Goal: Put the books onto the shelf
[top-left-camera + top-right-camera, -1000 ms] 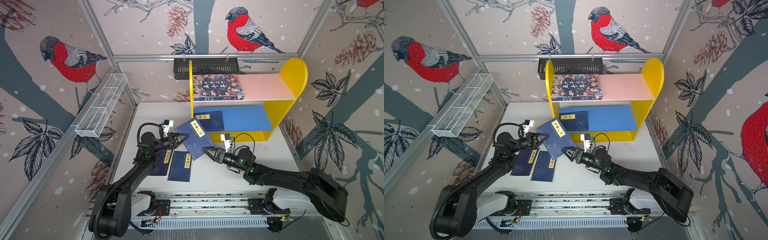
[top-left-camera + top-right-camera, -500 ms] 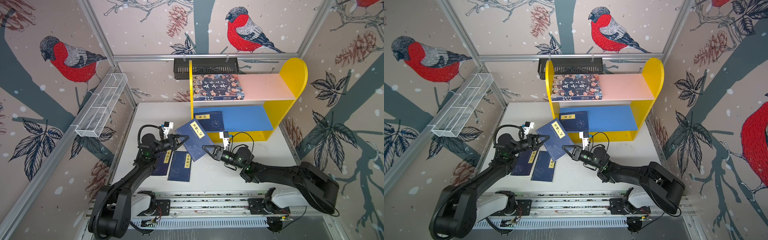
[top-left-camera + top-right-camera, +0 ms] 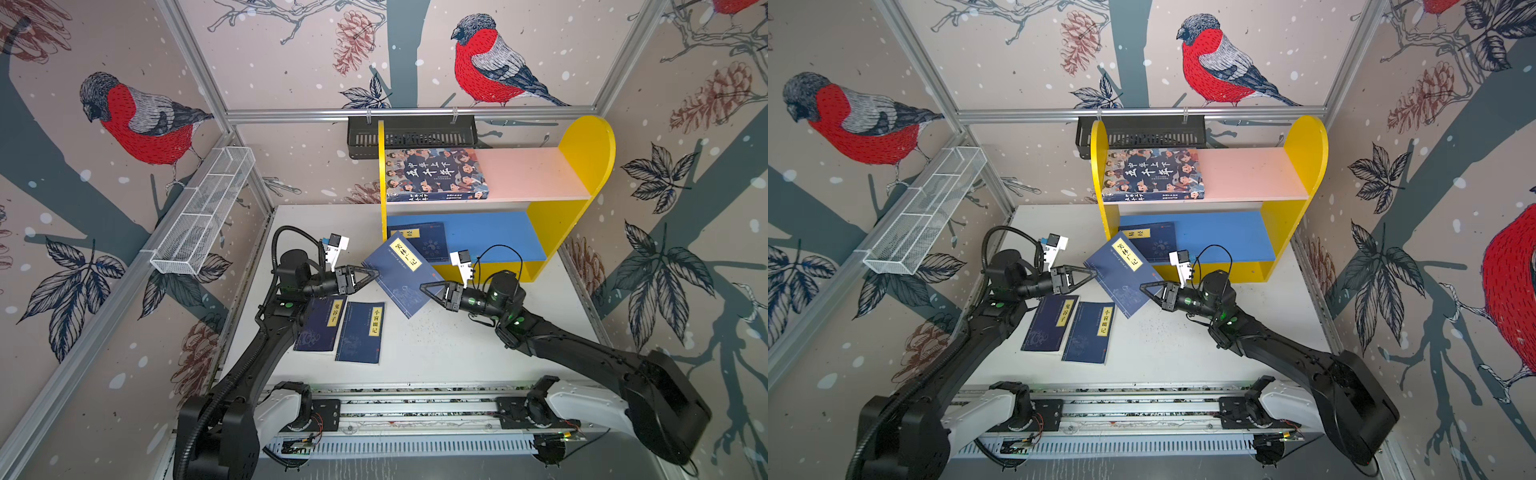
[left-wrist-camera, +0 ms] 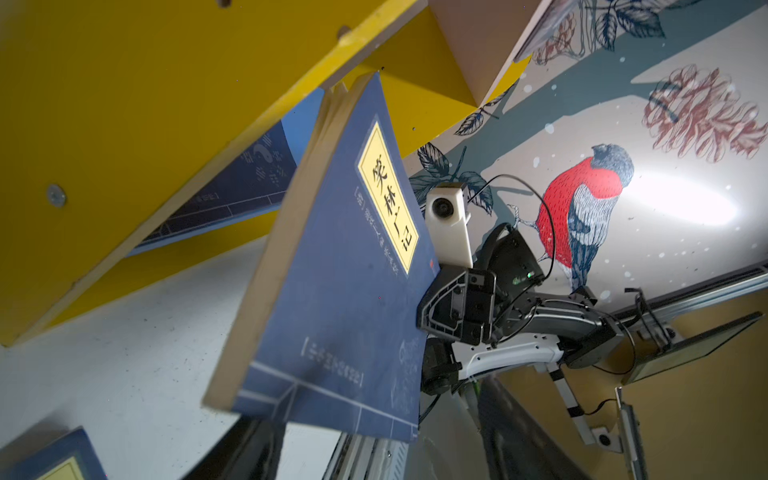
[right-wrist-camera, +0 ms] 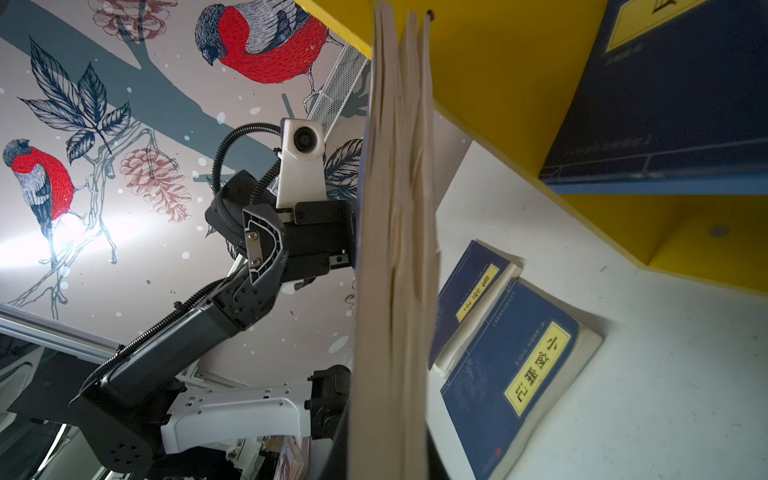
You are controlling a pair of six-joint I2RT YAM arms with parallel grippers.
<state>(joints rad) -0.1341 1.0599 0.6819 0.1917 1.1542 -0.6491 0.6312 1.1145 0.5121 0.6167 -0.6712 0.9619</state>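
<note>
Our right gripper (image 3: 424,286) is clamped on the tilted navy yellow-labelled paperback (image 3: 399,278), while our left gripper (image 3: 374,272) stands parted beside it.

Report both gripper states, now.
Left gripper: at the edge of the raised book; open.
Right gripper: shut on the raised book.
</note>
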